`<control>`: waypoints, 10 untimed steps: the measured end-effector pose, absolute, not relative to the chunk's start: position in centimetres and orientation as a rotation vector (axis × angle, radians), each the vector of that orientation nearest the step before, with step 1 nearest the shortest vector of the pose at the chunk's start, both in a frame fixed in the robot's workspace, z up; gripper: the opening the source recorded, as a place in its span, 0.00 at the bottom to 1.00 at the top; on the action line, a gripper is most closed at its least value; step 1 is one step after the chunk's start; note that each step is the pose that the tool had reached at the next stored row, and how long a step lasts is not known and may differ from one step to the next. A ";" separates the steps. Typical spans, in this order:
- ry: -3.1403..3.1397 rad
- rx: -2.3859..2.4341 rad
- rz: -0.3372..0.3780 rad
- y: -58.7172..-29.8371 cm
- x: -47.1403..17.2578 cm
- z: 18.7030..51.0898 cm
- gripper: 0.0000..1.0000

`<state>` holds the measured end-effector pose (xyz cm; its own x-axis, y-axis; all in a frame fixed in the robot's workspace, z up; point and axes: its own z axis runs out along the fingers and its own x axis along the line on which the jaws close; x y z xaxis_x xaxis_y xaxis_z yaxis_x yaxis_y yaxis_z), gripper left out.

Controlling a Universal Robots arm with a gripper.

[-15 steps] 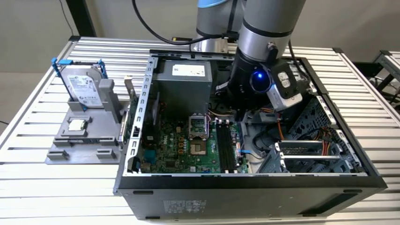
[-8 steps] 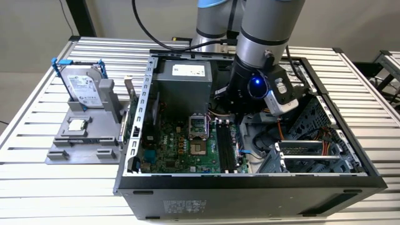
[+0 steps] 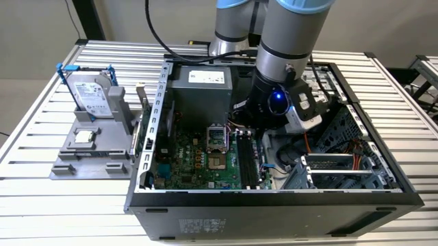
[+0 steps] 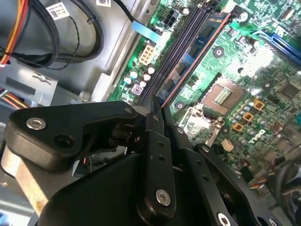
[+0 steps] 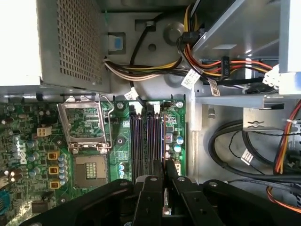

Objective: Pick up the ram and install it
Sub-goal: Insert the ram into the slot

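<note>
The jaws are closed on the ram [image 5: 166, 200], held edge-down between them directly above the motherboard's memory slots [image 5: 146, 146] inside the computer case [image 3: 147, 154]. Pickup looks done; seating the stick in a slot remains.

The arm [image 3: 291, 36] was silver-grey with light blue joint caps, a blue light glowing at its black wrist; the gripper [image 4: 157, 110] was matte black with silver screws
</note>
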<state>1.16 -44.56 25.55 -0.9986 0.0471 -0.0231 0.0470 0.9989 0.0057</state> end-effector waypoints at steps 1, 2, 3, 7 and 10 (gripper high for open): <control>3.117 0.074 0.008 -44.6 1.2 25.4 0.00; 3.117 0.075 0.008 -44.6 1.2 25.2 0.00; 3.117 0.075 0.008 -44.6 1.2 25.0 0.00; 3.117 0.075 0.008 -44.6 1.2 24.3 0.00; 3.117 0.075 0.008 -44.6 1.2 23.9 0.00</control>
<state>1.16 -44.62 23.95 -0.9986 0.0483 -0.0231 0.0482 0.9988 0.0055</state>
